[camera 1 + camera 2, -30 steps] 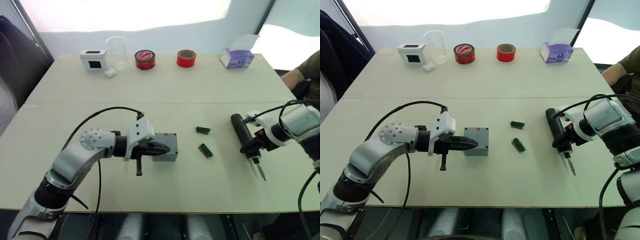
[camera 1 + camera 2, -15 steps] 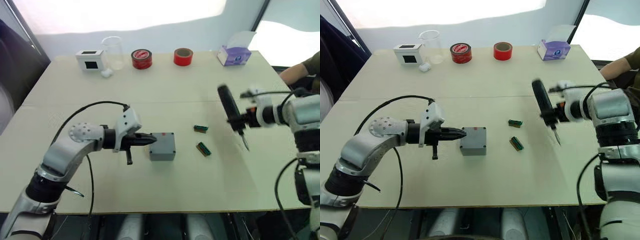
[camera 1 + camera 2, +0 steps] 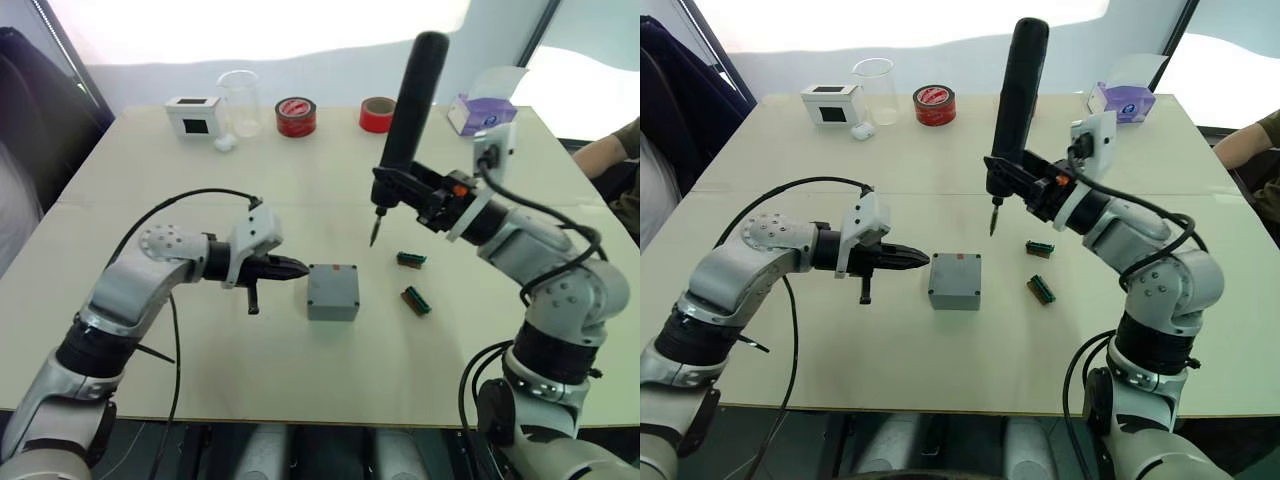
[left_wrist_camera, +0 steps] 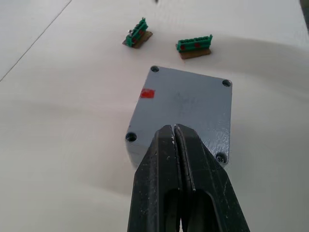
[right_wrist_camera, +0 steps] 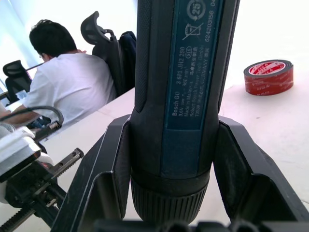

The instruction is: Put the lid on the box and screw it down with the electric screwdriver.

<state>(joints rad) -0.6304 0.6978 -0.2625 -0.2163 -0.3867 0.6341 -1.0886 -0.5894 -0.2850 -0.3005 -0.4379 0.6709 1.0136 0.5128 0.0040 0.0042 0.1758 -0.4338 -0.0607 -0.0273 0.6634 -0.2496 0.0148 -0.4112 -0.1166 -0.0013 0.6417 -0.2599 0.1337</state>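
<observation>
The box sits on the table near the middle, w/ the lid already on top of it; a small red mark shows on the lid & a screw hole at each of its 4 corners. The left gripper is just to the left of the box, low over the table, w/ its 2 black fingers pressed together & holding nothing. The tips point at the box; can't tell if they touch it. The right gripper is up in the air, far side of the box & a bit right, pinching the electric screwdriver around its lower part. The tool stands almost straight up, bit pointing down, not touching the box. 2 small green parts lie on the table right of the box
</observation>
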